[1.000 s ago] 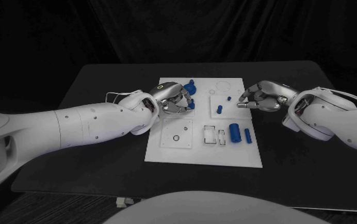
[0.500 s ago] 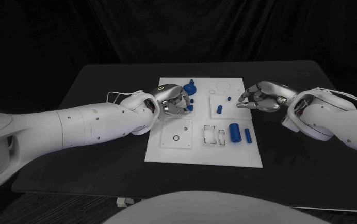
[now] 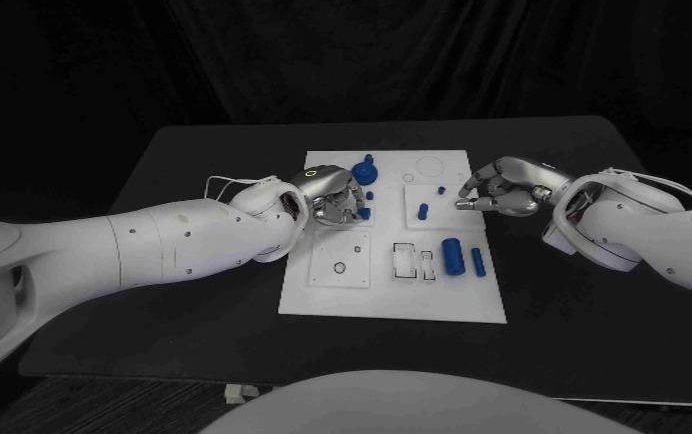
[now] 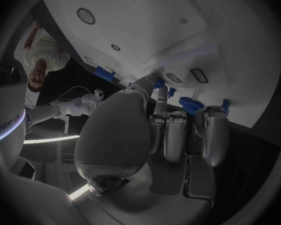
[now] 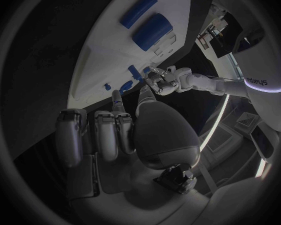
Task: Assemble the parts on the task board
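My left hand (image 3: 335, 197) curls over the task board (image 3: 392, 299) by small blue parts (image 3: 362, 213); its grip unclear. My right hand (image 3: 499, 190) curls closed, empty.

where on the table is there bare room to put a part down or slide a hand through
Bare black table lies far-left of the task board, along the near edge in front of it, and behind it. The board's near-left corner is bare too. Crowded: the board's far half, between the left hand and right hand, and around the two blue cylinders.
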You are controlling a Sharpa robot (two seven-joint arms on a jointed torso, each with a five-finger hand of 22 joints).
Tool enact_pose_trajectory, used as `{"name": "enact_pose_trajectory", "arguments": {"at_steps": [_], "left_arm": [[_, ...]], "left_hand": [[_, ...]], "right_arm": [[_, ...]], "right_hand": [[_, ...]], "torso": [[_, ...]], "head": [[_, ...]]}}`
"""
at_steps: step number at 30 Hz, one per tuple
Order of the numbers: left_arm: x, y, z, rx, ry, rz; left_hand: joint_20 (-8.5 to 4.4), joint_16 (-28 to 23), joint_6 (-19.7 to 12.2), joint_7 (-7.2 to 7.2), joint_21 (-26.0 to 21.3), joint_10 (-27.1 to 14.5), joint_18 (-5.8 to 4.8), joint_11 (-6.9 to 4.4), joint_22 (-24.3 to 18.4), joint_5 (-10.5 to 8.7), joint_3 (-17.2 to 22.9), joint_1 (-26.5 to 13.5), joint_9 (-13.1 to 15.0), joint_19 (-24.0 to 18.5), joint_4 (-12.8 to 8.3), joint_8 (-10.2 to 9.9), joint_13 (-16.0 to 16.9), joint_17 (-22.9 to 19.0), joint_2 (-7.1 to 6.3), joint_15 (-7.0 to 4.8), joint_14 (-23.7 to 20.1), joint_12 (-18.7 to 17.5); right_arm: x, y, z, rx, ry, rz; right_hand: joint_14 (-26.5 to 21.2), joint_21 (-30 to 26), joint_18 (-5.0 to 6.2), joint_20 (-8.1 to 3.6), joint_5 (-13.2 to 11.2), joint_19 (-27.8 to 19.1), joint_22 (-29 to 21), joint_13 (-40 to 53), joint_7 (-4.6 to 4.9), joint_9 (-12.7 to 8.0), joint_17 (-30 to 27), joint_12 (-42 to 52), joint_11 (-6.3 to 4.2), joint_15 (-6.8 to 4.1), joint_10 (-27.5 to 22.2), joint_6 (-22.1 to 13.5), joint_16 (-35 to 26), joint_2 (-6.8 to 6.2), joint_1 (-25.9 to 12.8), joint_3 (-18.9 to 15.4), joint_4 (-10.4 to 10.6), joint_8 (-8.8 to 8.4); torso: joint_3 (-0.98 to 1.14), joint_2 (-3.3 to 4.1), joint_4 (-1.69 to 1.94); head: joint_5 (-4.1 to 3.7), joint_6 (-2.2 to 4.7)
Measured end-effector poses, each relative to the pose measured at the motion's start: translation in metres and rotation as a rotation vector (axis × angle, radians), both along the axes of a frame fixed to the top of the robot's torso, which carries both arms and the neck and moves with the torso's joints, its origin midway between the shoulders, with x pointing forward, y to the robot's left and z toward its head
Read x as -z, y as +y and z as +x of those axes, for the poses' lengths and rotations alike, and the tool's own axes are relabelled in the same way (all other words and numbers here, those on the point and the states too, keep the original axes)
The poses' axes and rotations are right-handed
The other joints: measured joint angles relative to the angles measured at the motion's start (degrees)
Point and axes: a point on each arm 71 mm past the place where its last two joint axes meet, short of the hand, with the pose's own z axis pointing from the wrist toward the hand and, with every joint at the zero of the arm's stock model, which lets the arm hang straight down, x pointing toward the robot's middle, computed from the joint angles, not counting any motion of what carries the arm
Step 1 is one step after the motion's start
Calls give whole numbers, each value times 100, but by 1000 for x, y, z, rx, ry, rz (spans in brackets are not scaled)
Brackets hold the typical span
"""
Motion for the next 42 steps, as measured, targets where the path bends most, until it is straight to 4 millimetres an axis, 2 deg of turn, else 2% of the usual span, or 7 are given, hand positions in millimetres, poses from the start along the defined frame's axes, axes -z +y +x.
{"name": "enact_pose_trajectory", "arguments": {"at_steps": [2, 10, 13, 19, 32, 36, 42], "left_arm": [[0, 0, 0, 1, -1, 4], [1, 0, 0, 17, -4, 11], [1, 0, -2, 31, -5, 8], [-1, -1, -7, 66, -26, -14], [-14, 6, -18, 89, -125, -89], [-20, 6, -19, 90, -142, -97], [-34, -3, -20, 108, -149, -50]], "left_hand": [[0, 0, -37, -56, 0, -21, -1, 21, 0, 0, -47, -15, -30, 0, 25, -76, 0, 0, -15, 0, 0, 0], [0, 0, -267, 51, -33, 1, 0, 84, 0, -7, -127, -106, -141, 0, 31, -284, 0, 0, -103, 55, -12, 0], [67, 0, -513, 131, -33, -16, -1, 167, 0, -208, -246, -264, -216, 3, 118, -464, 0, 0, -155, 121, -18, 0], [73, 0, -860, 148, -33, -17, -1, 167, 0, -471, -404, -300, -283, 10, 226, -607, 0, 0, -192, 124, -21, 0], [93, 0, -867, 141, -33, -17, -1, 167, 0, -370, -417, -237, -283, -10, 212, -548, 0, 0, -129, 124, -21, 0], [114, 0, -832, 175, -19, -20, -1, 226, 0, -227, -417, -104, -283, 11, 212, -484, 0, 0, -71, 166, -20, 0], [114, 0, -555, 146, 296, -20, -1, 226, 4, -97, -410, -105, -404, 11, 331, -435, 0, 0, -25, 166, -20, 0]], "right_arm": [[0, 0, 0, 0, 0, 0], [0, 1, 0, -2, 0, 1], [0, 1, 0, -2, 0, 1], [0, 1, -1, -2, 0, 1], [0, 0, 0, -1, 0, 1], [0, -1, 0, 1, 0, 0], [0, -2, -1, 3, 0, 0]], "right_hand": [[0, 0, 0, 0, 0, 0, 0, 0, 0, 0, 0, 0, 0, 0, 0, 0, 0, 0, 0, 0, 0, 0], [0, 0, 0, 0, 0, 0, -1, 0, 0, 0, 0, 0, 0, 0, 0, 0, 0, 0, 0, 0, 0, 0], [0, 0, 0, 0, 0, 0, -1, 0, -20, 0, 0, 0, 0, 0, 0, 20, 0, 0, 0, 0, 0, 0], [0, 0, 0, 0, 0, 0, -1, 0, -20, 1, 0, 0, 0, 0, 0, 20, 0, 0, 0, 0, 0, 0], [0, 0, 0, 0, 0, 0, -2, 0, -20, 1, 0, 0, 0, 0, 0, 20, 0, 0, 0, 0, 0, 0], [0, 0, 0, 0, 0, 0, -2, 0, -20, 1, 0, 0, 0, 0, 0, 20, 0, 0, 0, 0, 0, 0], [0, 0, 0, 0, 0, 0, -1, 0, -20, 1, 0, 0, 0, 0, 0, 20, 0, 0, 0, 0, 0, 0]], "torso": [[1, 0, 0], [3, 1, 0], [5, 1, 0], [6, 1, 1], [5, -3, 4], [5, -5, 4], [7, -6, 2]], "head": [[-8, 0], [-16, 0], [-9, 0], [-8, 0], [-11, 0], [-30, 0], [-70, 0]]}}
